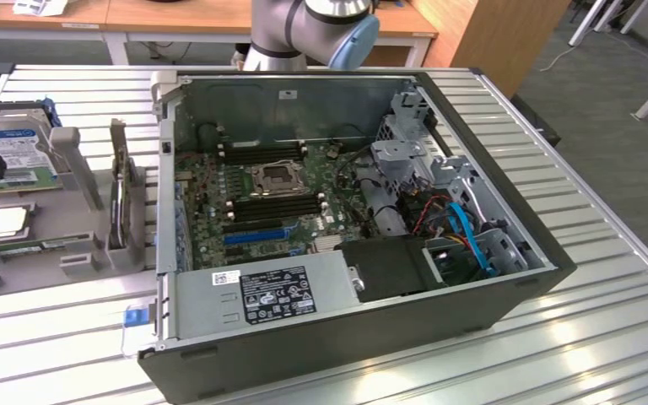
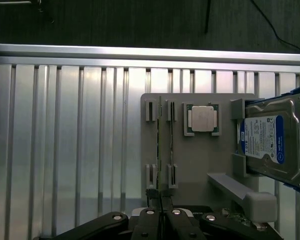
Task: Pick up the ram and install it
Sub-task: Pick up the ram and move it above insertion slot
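**Ram held in the closed end effector, above the tray**

A slatted metal surface [image 1: 594, 337] carries an open computer case [image 1: 414, 325], lying on its side with the motherboard [image 1: 267, 194] facing up. Dark memory slots [image 1: 273, 207] run across the board on either side of the processor socket. The robot arm [image 1: 307, 29] rises behind the case.

On the exterior view's left of the case sits a grey fixture tray [image 2: 200, 165]. A blue-and-silver hard drive [image 2: 272, 142] leans tilted in a bracket at one side of it.

The ram [image 2: 160, 145] is in the end effector's fingers, above the tray, well apart from the case. Another stick stands in the tray on its thin edge, caught at both ends between small grey clips. In the wrist view it shows as a narrow dark line. Its long axis runs straight away from the end effector toward the rail at the surface's edge. In the exterior view the green stick lies along the tray's near side, with its long axis running from that view's left to right.

A square silver processor chip [image 2: 202, 119] sits flat in its own recess, just beside that stick's far end.

The end effector [image 2: 161, 220] hangs above the tray, in line with that stick's near end. Its fingers are pressed together and hold the ram.
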`<state>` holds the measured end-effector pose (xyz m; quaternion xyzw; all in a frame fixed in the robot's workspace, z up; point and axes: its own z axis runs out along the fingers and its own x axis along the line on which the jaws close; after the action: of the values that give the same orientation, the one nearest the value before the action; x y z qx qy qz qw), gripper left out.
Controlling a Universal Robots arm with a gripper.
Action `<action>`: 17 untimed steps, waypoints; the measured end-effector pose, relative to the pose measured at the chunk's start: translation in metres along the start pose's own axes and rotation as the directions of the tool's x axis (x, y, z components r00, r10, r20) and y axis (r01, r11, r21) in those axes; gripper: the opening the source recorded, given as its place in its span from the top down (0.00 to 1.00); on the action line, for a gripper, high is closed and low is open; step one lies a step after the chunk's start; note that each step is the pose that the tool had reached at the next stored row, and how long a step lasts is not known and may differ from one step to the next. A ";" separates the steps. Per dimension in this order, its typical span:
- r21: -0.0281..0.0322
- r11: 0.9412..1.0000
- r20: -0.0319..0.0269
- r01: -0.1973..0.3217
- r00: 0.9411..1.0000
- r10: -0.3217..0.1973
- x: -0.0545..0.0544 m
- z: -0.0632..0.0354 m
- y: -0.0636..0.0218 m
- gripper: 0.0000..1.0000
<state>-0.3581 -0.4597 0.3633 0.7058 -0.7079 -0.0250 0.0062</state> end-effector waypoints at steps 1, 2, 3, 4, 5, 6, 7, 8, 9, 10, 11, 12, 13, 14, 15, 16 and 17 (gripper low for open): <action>0.000 1.000 0.000 0.000 1.000 0.000 0.000 0.0000 -0.0002 0.89; 0.000 1.000 0.000 0.000 1.000 0.000 0.000 0.0000 -0.0002 0.89; 0.000 1.000 0.000 0.000 1.000 0.000 0.000 0.0000 -0.0002 0.89; 0.000 1.000 0.000 0.000 1.000 0.000 0.000 -0.0002 -0.0002 0.89; 0.000 1.000 0.000 0.000 1.000 0.000 0.000 -0.0007 -0.0002 0.89; 0.000 1.000 0.000 0.000 1.000 0.000 0.000 -0.0012 -0.0002 0.89; 0.000 1.000 0.000 0.000 1.000 0.000 0.000 -0.0018 -0.0001 0.89; 0.000 1.000 0.000 0.000 1.000 0.000 0.000 -0.0024 -0.0001 0.89; 0.000 1.000 0.000 0.000 1.000 0.000 0.000 -0.0030 -0.0001 0.89; 0.000 1.000 0.000 0.000 1.000 0.000 0.000 -0.0036 -0.0001 0.89; 0.000 1.000 0.000 0.000 1.000 0.000 0.000 -0.0043 -0.0001 0.89; 0.000 1.000 0.000 0.000 1.000 0.000 0.000 -0.0050 -0.0002 0.89; 0.000 1.000 0.000 0.000 1.000 0.000 0.000 -0.0057 -0.0002 0.89; 0.000 1.000 0.000 0.000 1.000 0.000 0.000 -0.0065 -0.0003 0.89; 0.000 1.000 0.000 0.000 1.000 0.000 0.000 -0.0073 -0.0003 0.89; 0.000 1.000 0.000 0.000 1.000 0.000 0.000 -0.0080 -0.0004 0.89; 0.000 1.000 0.000 0.000 1.000 0.000 0.000 -0.0088 -0.0004 0.89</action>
<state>-0.3573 -0.4597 0.3721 0.7059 -0.7079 -0.0251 0.0063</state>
